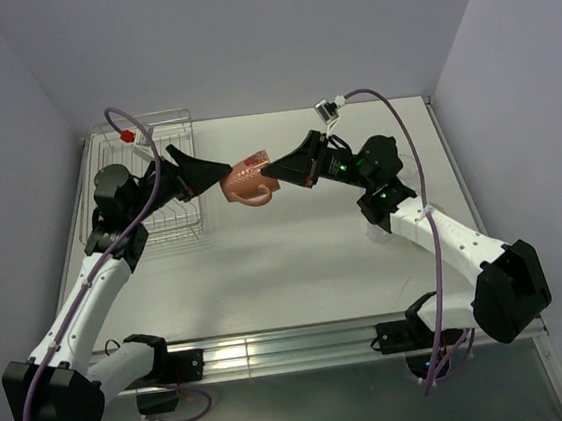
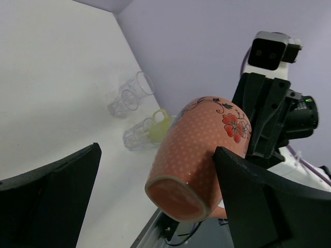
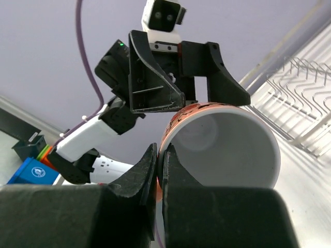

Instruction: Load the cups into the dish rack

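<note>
The terracotta-orange mug (image 1: 248, 179) with red flowers hangs in the air between the two arms, lying on its side. My right gripper (image 3: 160, 152) is shut on its rim, one finger inside the white interior (image 3: 227, 150) and one outside. My left gripper (image 2: 158, 155) is open, its jaws straddling the mug's base end (image 2: 201, 155); the right finger lies close along the mug's side and the left finger stands well apart. Three clear tumblers (image 2: 129, 98) (image 2: 137, 137) stand on the table beyond. The dish rack (image 1: 157, 133) sits at the far left.
A yellow-green object (image 2: 159, 125) stands right behind the nearest tumbler. The rack's wire tines (image 3: 300, 98) show behind the mug in the right wrist view. The back wall and the left wall stand close to the rack.
</note>
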`<move>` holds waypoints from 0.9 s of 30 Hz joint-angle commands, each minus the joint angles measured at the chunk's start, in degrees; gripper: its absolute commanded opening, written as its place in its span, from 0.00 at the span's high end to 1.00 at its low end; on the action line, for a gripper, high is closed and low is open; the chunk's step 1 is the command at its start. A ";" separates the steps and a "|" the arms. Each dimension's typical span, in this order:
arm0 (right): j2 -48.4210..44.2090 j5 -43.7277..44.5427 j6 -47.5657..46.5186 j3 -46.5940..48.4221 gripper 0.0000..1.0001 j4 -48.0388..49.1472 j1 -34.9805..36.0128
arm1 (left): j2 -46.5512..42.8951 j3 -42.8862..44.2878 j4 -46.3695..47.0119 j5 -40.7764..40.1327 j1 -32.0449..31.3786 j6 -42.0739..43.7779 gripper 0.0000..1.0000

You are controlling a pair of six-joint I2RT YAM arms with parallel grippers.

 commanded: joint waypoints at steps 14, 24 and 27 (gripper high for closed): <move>-3.14 4.65 4.70 -2.85 1.00 26.53 0.06 | -1.27 -4.70 17.98 8.77 -4.52 -15.38 0.01; -4.64 7.65 1.71 -4.61 1.00 29.70 1.02 | -2.85 -5.49 19.12 9.39 -6.54 -18.19 0.01; -3.85 6.86 1.44 -4.43 1.00 30.57 1.55 | -3.55 -5.49 18.69 8.60 -6.72 -17.93 0.01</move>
